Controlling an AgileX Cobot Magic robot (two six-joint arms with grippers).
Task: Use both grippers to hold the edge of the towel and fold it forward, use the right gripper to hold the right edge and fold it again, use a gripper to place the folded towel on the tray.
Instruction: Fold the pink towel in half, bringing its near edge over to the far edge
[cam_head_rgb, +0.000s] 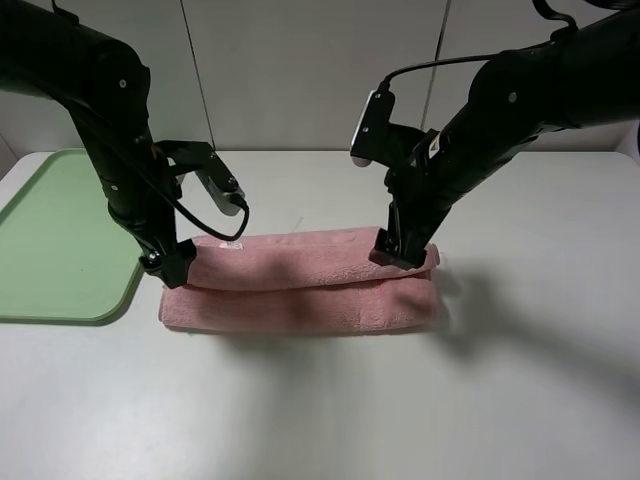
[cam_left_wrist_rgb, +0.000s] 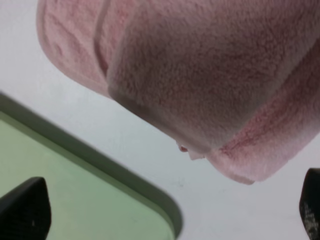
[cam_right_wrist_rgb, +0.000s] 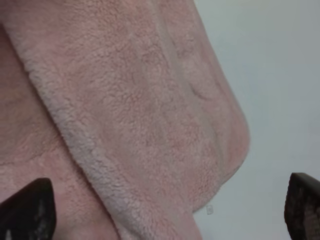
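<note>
The pink towel (cam_head_rgb: 300, 290) lies on the white table folded over into a long strip, its top layer set a little back from the front edge. My left gripper (cam_head_rgb: 170, 262) stands open at the strip's left end, just above the cloth. My right gripper (cam_head_rgb: 400, 250) stands open over the right end, its tips well above the top layer. In the left wrist view the towel (cam_left_wrist_rgb: 200, 75) lies on the table beyond the wide-apart fingertips (cam_left_wrist_rgb: 25, 212), with nothing between them. The right wrist view shows the towel (cam_right_wrist_rgb: 125, 100) the same way. The light-green tray (cam_head_rgb: 60, 240) lies at the left.
The tray's rounded corner (cam_left_wrist_rgb: 165, 210) sits close to the towel's left end, right under my left gripper. Bare white table (cam_head_rgb: 330, 400) stretches in front of the towel and to its right. A pale panelled wall (cam_head_rgb: 300, 70) closes the back.
</note>
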